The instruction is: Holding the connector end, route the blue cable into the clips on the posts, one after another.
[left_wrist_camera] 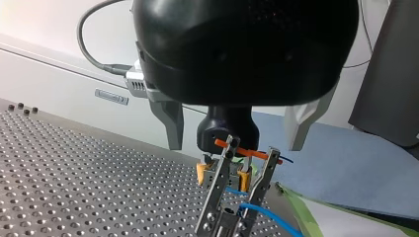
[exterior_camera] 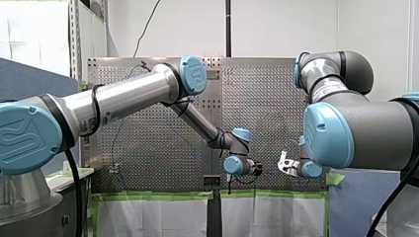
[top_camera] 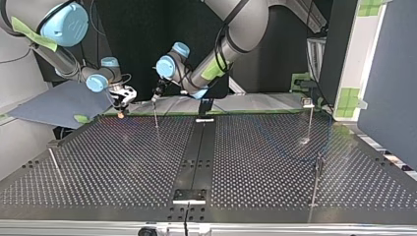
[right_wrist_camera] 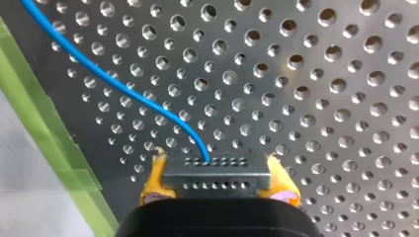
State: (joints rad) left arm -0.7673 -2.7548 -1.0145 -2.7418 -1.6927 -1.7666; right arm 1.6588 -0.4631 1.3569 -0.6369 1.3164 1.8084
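— What is hard to read here?
— The thin blue cable [right_wrist_camera: 123, 89] leaves the right wrist view with its far end cut off, and in the top view it barely shows. In the left wrist view I cannot tell whether it sits inside the forked metal clip [left_wrist_camera: 216, 192] or only passes beside it.
— And the grippers?
— My right gripper [right_wrist_camera: 220, 183] clamps the grey perforated metal connector block [right_wrist_camera: 217, 170] between its yellow pads [right_wrist_camera: 153, 185], just above the table. My left gripper [left_wrist_camera: 234, 147] has its grey metal fingers [left_wrist_camera: 173, 123] spread wide and empty, with the clip ahead.
— The surroundings?
— A dark perforated metal table [top_camera: 275, 162] edged with green tape [right_wrist_camera: 54, 148], with thin upright posts [top_camera: 311, 123] standing on it. A white wall [exterior_camera: 276, 24] is beyond.
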